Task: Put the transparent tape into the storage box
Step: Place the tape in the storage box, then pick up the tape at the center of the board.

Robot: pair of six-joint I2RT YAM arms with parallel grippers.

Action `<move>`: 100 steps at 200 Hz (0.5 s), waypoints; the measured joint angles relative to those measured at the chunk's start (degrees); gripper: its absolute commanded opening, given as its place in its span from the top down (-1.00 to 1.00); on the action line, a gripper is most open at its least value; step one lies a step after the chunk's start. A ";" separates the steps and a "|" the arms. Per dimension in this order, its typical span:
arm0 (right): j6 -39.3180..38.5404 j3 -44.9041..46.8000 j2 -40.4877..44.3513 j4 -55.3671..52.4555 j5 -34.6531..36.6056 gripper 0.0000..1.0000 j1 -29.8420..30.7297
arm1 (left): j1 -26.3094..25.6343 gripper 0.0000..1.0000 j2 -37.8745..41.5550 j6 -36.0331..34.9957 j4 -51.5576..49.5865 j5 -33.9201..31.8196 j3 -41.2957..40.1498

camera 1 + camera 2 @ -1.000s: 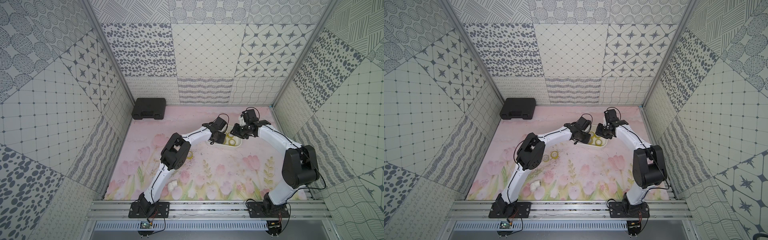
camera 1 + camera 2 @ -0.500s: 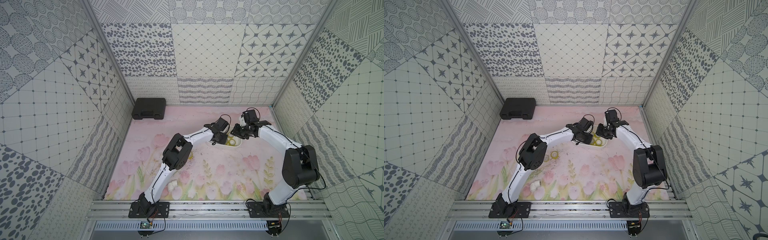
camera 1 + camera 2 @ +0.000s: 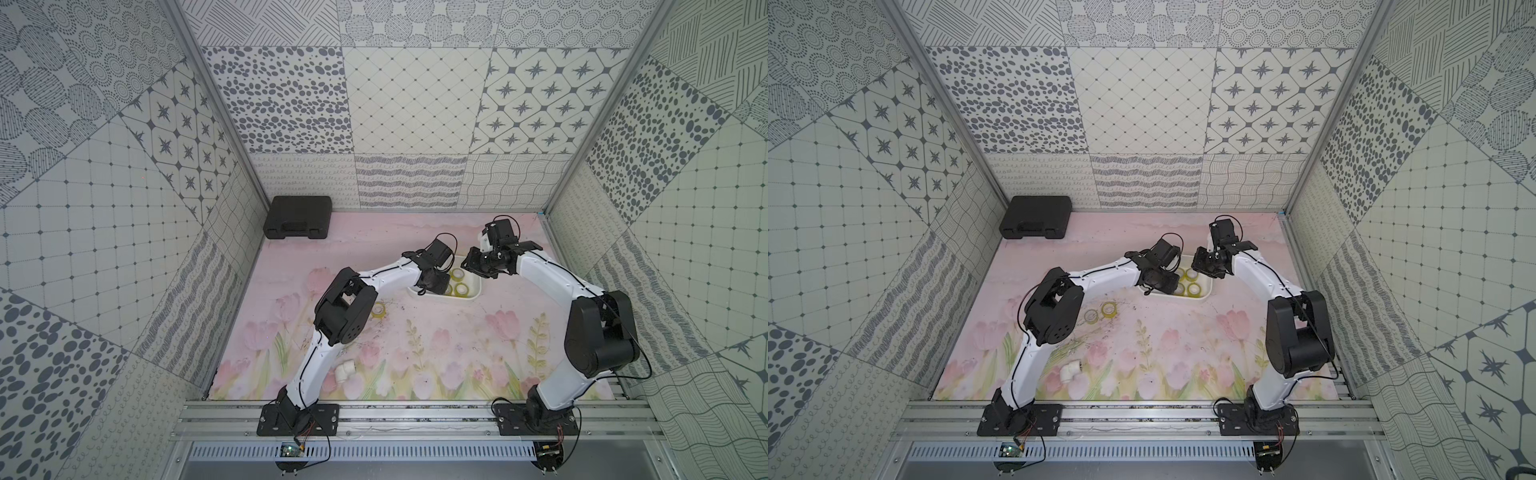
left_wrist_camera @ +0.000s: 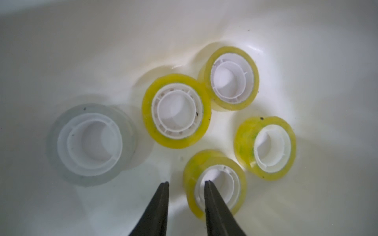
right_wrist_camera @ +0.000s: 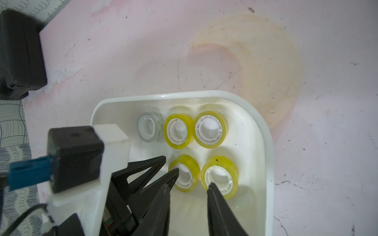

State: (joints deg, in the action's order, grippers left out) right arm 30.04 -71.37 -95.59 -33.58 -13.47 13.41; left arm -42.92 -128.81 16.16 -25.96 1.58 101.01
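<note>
the storage box (image 5: 263,143) is smooth, glossy white plastic with bright highlights. the transparent tape (image 4: 177,111) is shiny, translucent yellowish film on white plastic cores; one roll (image 4: 90,141) is greyish and clear. the tabletop (image 5: 204,51) is matt pink, scuffed and speckled. the left tool (image 4: 186,182) is matt black.

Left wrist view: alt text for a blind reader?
Five rolls of transparent tape lie flat in the white storage box, four yellowish and one greyish. The left gripper, jaws parted, straddles the wall of the nearest yellow roll.
</note>
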 measured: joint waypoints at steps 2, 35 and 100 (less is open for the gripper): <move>0.00 -0.02 0.00 -0.02 -0.02 0.32 0.00 | 0.00 0.22 0.39 -0.02 0.02 -0.11 -0.26; -0.61 -1.88 0.13 -0.76 0.04 0.32 0.66 | 0.00 0.13 5.68 0.20 0.52 -0.76 -2.21; -5.73 -16.87 -4.74 -3.98 -0.02 0.32 11.50 | 3.06 0.03 22.53 2.95 4.07 -4.42 -13.77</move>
State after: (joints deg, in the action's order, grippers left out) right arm 24.32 -88.25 -100.33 -37.56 -13.50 24.91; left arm -39.86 -106.28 19.11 -21.89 -2.83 87.24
